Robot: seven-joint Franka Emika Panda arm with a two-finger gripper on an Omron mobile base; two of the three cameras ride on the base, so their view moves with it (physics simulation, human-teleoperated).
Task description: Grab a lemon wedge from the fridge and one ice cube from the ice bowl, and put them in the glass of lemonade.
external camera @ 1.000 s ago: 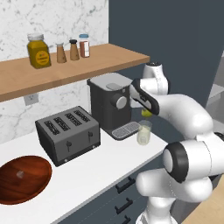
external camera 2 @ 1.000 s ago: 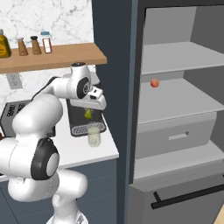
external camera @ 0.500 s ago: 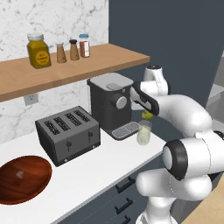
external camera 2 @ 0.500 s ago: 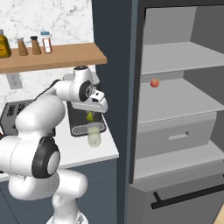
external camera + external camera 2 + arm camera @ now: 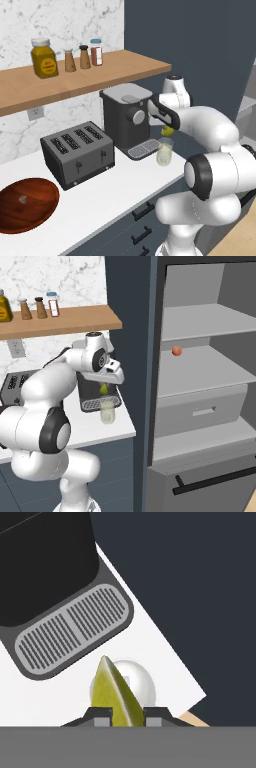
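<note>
My gripper [image 5: 167, 128] [image 5: 103, 387] [image 5: 126, 712] is shut on the lemon wedge [image 5: 168, 131] [image 5: 103, 390] [image 5: 114, 697], a yellow-green slice pinched between the two finger tips. It hangs just above the glass of lemonade [image 5: 164, 151] [image 5: 107, 411] [image 5: 140, 683], which stands on the white counter in front of the coffee machine. In the hand view the glass's round mouth lies directly under the wedge. The ice bowl [image 5: 25, 204], a shallow reddish-brown wooden bowl, sits at the counter's near left. The fridge [image 5: 205, 381] stands open at the right, its grey shelves and drawer showing.
A dark coffee machine [image 5: 125, 118] with a grated drip tray [image 5: 70, 629] stands right behind the glass. A grey toaster [image 5: 77, 152] is to its left. Jars and shakers [image 5: 82, 56] line the wooden shelf above. A small red fruit [image 5: 176, 350] lies on a fridge shelf.
The gripper with the lemon wedge has moved slightly, staying over the glass. Nothing else has changed.
</note>
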